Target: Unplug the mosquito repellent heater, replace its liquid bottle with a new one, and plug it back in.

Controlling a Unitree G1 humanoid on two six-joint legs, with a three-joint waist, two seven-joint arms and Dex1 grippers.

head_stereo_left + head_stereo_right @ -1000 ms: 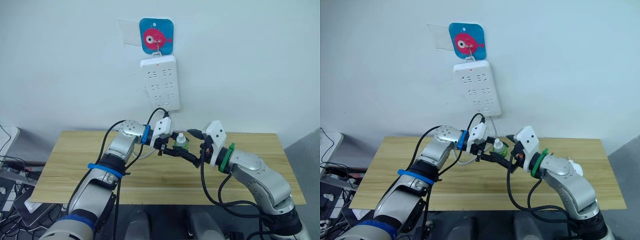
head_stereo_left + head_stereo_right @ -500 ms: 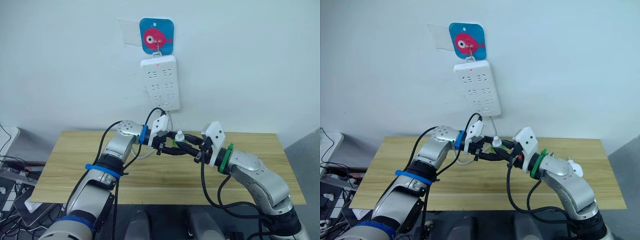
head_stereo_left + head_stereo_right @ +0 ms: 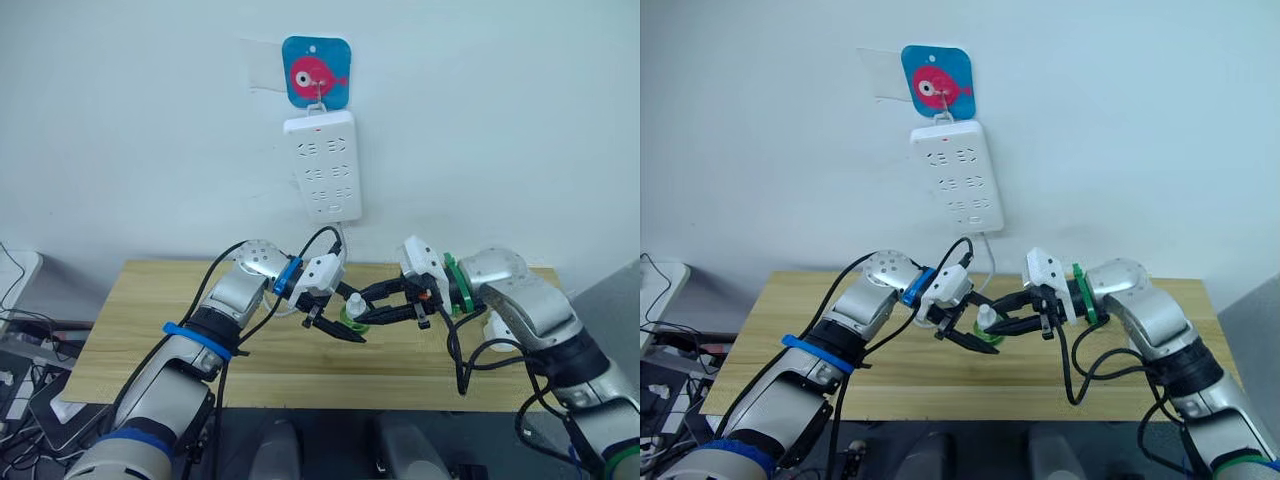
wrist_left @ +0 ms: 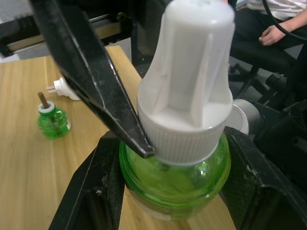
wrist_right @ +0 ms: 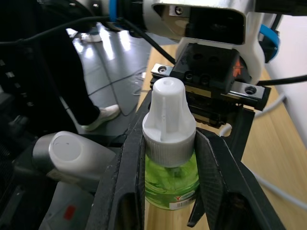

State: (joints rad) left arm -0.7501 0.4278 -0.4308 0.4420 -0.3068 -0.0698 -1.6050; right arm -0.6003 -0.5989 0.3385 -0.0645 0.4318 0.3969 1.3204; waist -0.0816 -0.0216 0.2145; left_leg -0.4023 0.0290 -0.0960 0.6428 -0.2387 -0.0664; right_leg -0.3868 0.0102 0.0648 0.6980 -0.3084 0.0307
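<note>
A green liquid bottle (image 5: 169, 178) with a white cap (image 4: 184, 81) is held in the air over the middle of the table. My left gripper (image 3: 343, 326) is shut on its green body, with a finger (image 4: 91, 191) on each side. My right gripper (image 3: 366, 306) comes from the other side and is shut on the cap's ribbed skirt, one finger (image 4: 103, 91) pressing against it. The mosquito repellent heater (image 4: 65, 89) lies on the table, prongs out. Beside it stands a second small green bottle (image 4: 53, 123) with a bare wick.
A white power strip (image 3: 322, 165) hangs on the wall from a blue fish hook (image 3: 316, 72), its cable dropping onto the wooden table (image 3: 140, 335). A seated person's hand (image 4: 272, 34) and a shoe (image 5: 104, 113) show beyond the table.
My right gripper has closed from wide open onto the bottle's cap. Its forearm has swung up and to the right. The bottle and both grippers now sit at about the same height as before.
</note>
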